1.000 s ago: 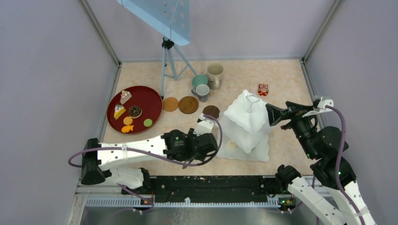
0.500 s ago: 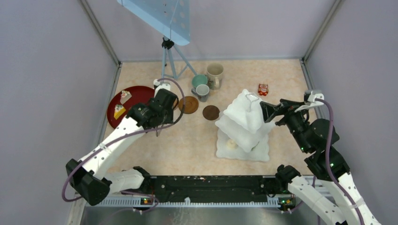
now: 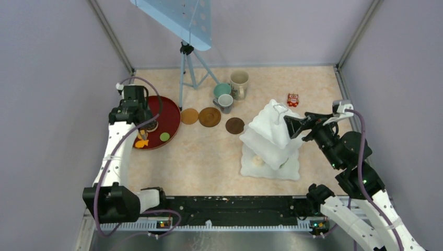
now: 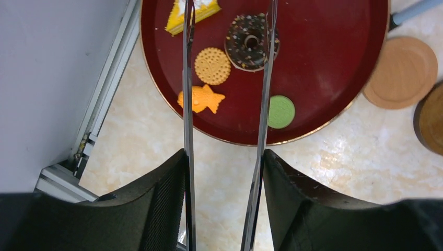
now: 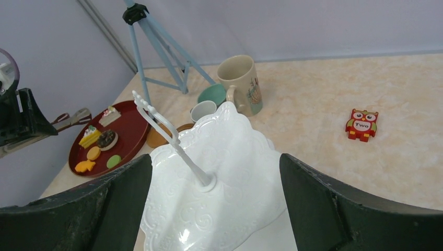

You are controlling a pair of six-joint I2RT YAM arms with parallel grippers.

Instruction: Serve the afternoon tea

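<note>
left gripper (image 4: 224,157): two dark fingers (image 4: 156,209) at the bottom edge, pressed on the tongs from outside.
tongs (image 4: 187,120): two thin metal arms, apart from each other, reaching up over the tray; the tips are cut by the top edge.
tray (image 4: 334,63): round, dark red, on the pale marbled table (image 4: 339,167).
cake slice (image 4: 201,8): yellow, at the top; the left arm crosses it.
donut (image 4: 248,42): chocolate with sprinkles; the right arm crosses its right edge.
round cookie (image 4: 212,66): tan, just beside the donut.
fish cookie (image 4: 201,99): orange, under the left arm.
green cookie (image 4: 281,111): round, near the tray rim.
light coaster (image 4: 400,72): just beside the tray.
dark coaster (image 4: 431,117): half visible at the right edge.
</note>
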